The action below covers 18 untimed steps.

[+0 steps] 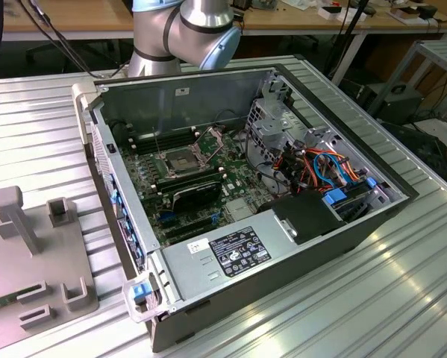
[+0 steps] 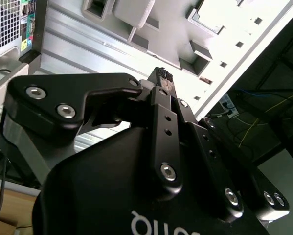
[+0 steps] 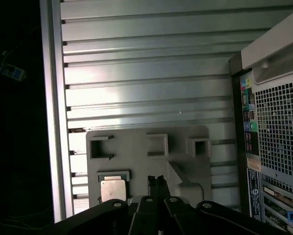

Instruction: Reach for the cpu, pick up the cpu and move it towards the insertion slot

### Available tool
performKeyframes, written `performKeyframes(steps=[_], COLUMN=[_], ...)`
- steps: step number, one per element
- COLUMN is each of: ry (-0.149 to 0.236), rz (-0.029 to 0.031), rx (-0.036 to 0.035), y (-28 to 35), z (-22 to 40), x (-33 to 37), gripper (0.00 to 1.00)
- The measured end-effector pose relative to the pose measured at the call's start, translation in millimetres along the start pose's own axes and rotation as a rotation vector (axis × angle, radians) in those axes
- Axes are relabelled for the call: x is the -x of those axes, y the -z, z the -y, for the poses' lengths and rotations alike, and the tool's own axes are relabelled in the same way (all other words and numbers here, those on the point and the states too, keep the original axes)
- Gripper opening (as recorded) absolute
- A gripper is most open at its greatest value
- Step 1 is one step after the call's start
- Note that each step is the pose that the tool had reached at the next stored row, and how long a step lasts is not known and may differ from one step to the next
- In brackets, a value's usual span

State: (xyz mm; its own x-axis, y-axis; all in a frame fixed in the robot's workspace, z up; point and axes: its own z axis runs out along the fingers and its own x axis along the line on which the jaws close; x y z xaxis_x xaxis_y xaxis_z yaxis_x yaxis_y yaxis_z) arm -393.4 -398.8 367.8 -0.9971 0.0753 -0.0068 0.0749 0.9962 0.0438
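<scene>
1. Open computer case [image 1: 171,104], lying on a ribbed aluminium table [image 1: 387,298].
2. Grey box with white label [image 1: 193,265], at the case's near corner.
3. Grey fixture plate [image 1: 14,276] with upright blocks, exterior view's left.
4. Orange and blue cables [image 1: 324,165] inside the case.

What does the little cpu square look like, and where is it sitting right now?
The cpu is a small, thin square plate, pale beige-silver and metallic-looking. In the first wrist view it lies flat in a square recess of the grey holder plate, which rests on the ribbed metal table. The gripper hangs off to one side of it, jaws together, not holding it.
</scene>
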Motion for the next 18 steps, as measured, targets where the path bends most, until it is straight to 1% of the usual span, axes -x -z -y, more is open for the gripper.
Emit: performKeyframes(steps=[5,7,9,10,15,18], ry=[0.0,0.0,0.0,0.0,0.0,0.0], rz=[-0.0001,-0.0001,-0.0001,-0.0001,-0.0002,-0.0003], rx=[0.0,0.0,0.0,0.0,0.0,0.0], y=[-0.9,-1.4,-1.8,-2.0,-2.8,-3.2], z=[2.0,3.5,4.3,5.3,8.2,9.3], x=[-8.5,-15.1,-20.3,-25.3,-35.2,-38.9], gripper=[0.11,0.11,0.11,0.11,0.11,0.11])
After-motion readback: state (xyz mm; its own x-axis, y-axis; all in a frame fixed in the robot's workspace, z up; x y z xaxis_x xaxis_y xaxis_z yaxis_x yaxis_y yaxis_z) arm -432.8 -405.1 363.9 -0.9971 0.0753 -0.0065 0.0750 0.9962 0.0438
